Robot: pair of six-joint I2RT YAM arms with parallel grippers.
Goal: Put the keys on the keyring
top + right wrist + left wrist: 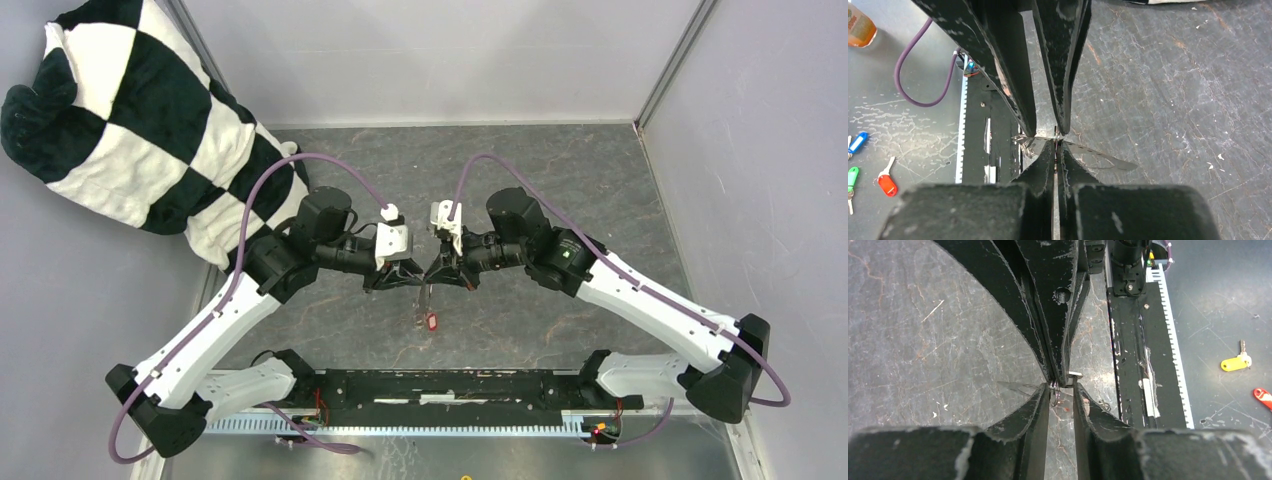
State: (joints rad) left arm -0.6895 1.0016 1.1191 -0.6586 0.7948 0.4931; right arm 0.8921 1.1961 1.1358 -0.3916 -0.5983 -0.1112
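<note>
A: Since the wrist views are mostly fingers, quick: where do your grippers stand?
B: Tip to tip over the middle of the table (560, 180). My left gripper (1060, 390) comes in from the left and my right gripper (1055, 144) from the right, noses touching or nearly.
A: Left jaws?
B: Narrow gap, not pinched shut. A coiled bit of wire sits in that gap against one finger (1035, 410). I take it for the keyring (1055, 391). Only that bit shows; my fingers hide the rest.
A: Held?
B: Cannot tell. It touches one inner face, with a gap on the other side.
A: Right jaws?
B: Clamped tight, fingers flat together. A small metal stub (1075, 374) pokes out beside the tips. What is pinched, I cannot tell.
A: Keys?
B: The red-tagged key (432, 322) is just below where the tips meet, on the side nearer my bases. Hanging or lying on the table, cannot tell from above.
A: Rest?
B: A black-and-white checked cushion (130, 120) at the far left. Past the black base rail (1133, 365), on the darker surface, lie a yellow-tagged key (1235, 362), a blue-tagged key (858, 142), a green-tagged key (852, 177) and a spare red key (886, 184).
</note>
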